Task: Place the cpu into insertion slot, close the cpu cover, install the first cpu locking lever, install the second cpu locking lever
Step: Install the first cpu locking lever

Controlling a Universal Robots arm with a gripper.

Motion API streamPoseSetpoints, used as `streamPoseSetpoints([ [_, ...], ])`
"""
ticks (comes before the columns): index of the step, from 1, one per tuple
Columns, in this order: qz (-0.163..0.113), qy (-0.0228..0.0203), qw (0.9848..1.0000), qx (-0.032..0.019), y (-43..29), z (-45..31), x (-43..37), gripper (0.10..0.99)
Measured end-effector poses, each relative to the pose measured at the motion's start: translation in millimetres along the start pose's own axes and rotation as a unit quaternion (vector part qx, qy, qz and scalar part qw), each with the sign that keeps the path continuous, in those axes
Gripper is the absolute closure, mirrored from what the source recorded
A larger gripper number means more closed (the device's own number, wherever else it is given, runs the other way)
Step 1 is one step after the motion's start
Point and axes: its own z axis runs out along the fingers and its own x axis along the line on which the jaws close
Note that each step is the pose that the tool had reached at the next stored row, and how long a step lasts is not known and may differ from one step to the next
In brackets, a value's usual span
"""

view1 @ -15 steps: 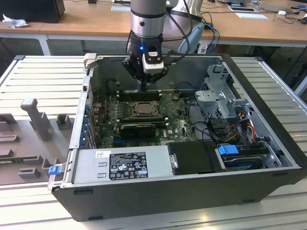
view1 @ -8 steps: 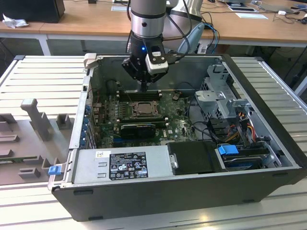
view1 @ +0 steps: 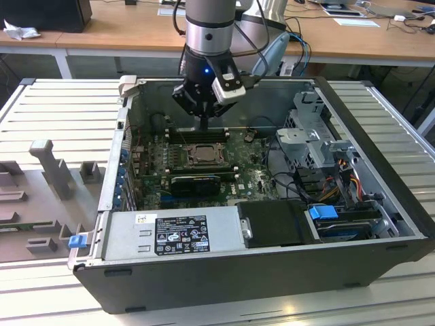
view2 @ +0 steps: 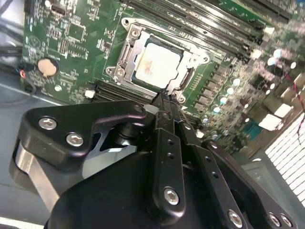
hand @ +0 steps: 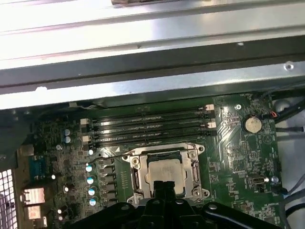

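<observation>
The cpu [view2: 159, 64] lies pale and square in the insertion slot [view2: 119, 71] on the green board. The silver cpu cover [view2: 198, 59] lies flat around it, framing the chip. In the first wrist view the cpu [hand: 164, 171] sits inside the cover [hand: 164, 151]. A thin wire lever [hand: 110, 151] runs along the socket's edge beside the memory slots. My gripper [view2: 164, 98] hangs just above the socket's edge with its black fingers pressed together and nothing between them. In the exterior view the gripper [view1: 203, 126] points down over the socket [view1: 202, 155].
The open computer case [view1: 380, 170] walls in the board. Memory slots [hand: 150, 125] run beside the socket and a long black card [view1: 196, 182] lies on its other side. A drive cage [view1: 316, 136], cables and a power supply [view1: 173, 234] stand around.
</observation>
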Motion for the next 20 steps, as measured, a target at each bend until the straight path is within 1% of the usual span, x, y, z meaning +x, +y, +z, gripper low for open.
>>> streamPoseSetpoints([
  [3, -0.029, 0.0007, 0.9996, 0.0001, 0.0, 1.8, 0.0, 0.98],
  [5, -0.047, 0.0012, 0.9989, 0.0002, 0.0, 2.6, 0.0, 0.98],
  [7, -0.066, 0.0018, 0.9978, 0.0005, -0.1, 2.9, 0.0, 0.98],
  [8, -0.068, 0.0018, 0.9977, 0.0004, -0.2, 3.0, 1.0, 0.98],
  [9, -0.069, 0.0018, 0.9976, 0.0003, -0.5, 3.2, 3.8, 0.98],
  [12, -0.069, 0.0006, 0.9976, 0.0003, -1.6, 3.3, 17.2, 0.98],
  [13, -0.069, -0.0001, 0.9976, 0.0002, -2.2, 3.5, 23.6, 0.98],
  [14, -0.069, -0.0003, 0.9976, 0.0002, -2.6, 3.7, 27.5, 0.98],
  [15, -0.069, -0.0005, 0.9976, 0.0003, -3.1, 4.0, 33.7, 0.98],
  [17, -0.069, -0.0007, 0.9976, 0.0002, -3.8, 4.7, 42.1, 0.98],
  [19, -0.069, -0.0009, 0.9976, 0.0, -4.8, 5.6, 52.5, 0.98],
  [20, -0.069, -0.001, 0.9976, 0.0, -5.4, 6.1, 59.4, 0.98],
])
